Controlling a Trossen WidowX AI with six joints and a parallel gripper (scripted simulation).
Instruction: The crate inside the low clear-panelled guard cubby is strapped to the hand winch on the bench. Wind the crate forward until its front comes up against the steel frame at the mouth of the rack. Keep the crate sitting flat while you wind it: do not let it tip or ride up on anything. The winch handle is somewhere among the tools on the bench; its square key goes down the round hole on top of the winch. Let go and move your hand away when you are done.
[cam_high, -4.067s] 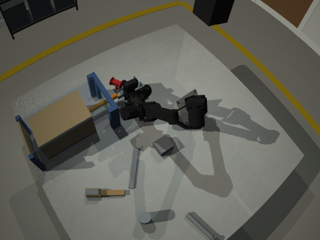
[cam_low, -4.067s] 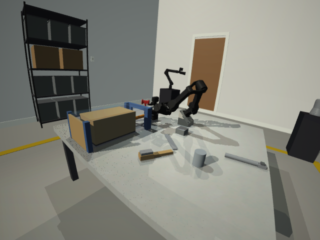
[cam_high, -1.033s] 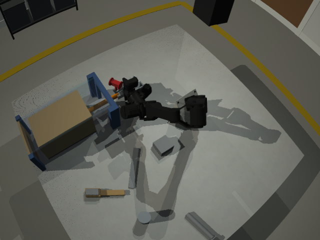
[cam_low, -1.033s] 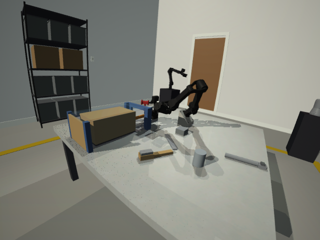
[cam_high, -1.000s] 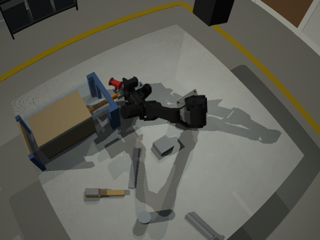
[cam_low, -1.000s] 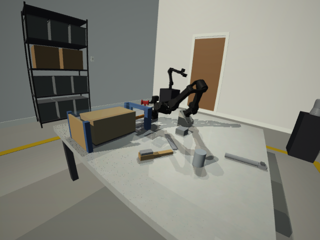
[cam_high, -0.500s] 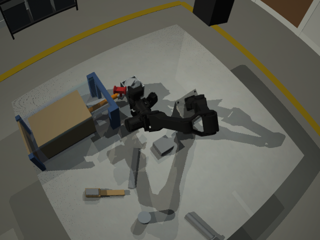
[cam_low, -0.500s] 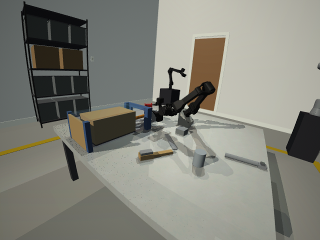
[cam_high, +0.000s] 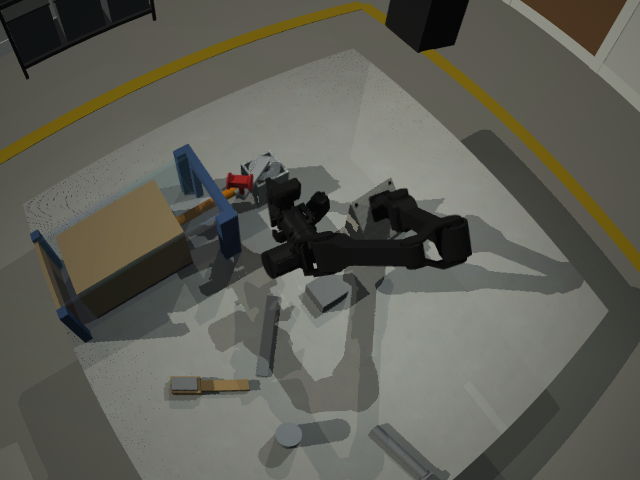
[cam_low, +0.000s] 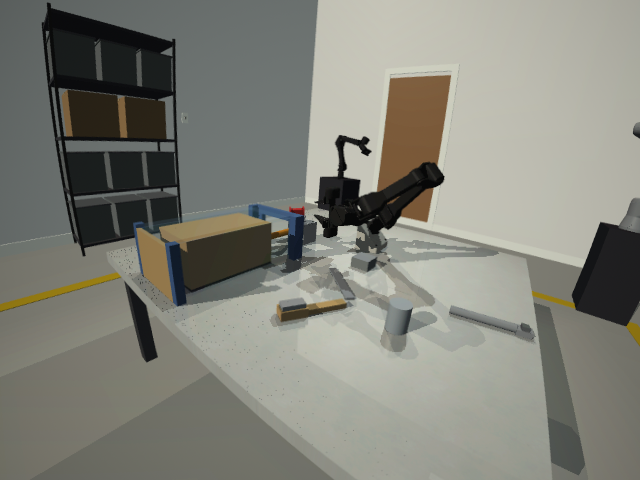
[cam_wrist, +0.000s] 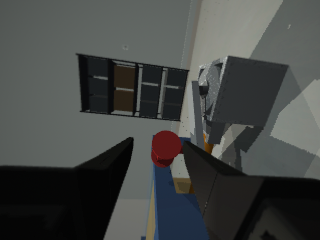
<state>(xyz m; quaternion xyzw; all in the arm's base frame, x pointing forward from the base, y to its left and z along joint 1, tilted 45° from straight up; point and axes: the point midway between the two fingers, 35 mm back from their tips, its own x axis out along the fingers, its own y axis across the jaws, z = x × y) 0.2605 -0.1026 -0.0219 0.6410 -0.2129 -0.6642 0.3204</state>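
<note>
The tan crate sits flat in the cubby. Its front stands apart from the blue steel frame. An orange strap runs from it under the frame to the grey winch. The handle is on the winch, its grey arm reaching over the frame side, with a red knob at its end. My gripper is open and empty. In the wrist view the knob shows beyond and between the fingertips. The square key is hidden.
On the bench lie a grey block, a flat grey bar, a wooden-handled tool, and a grey rod tool. A grey cylinder stands upright.
</note>
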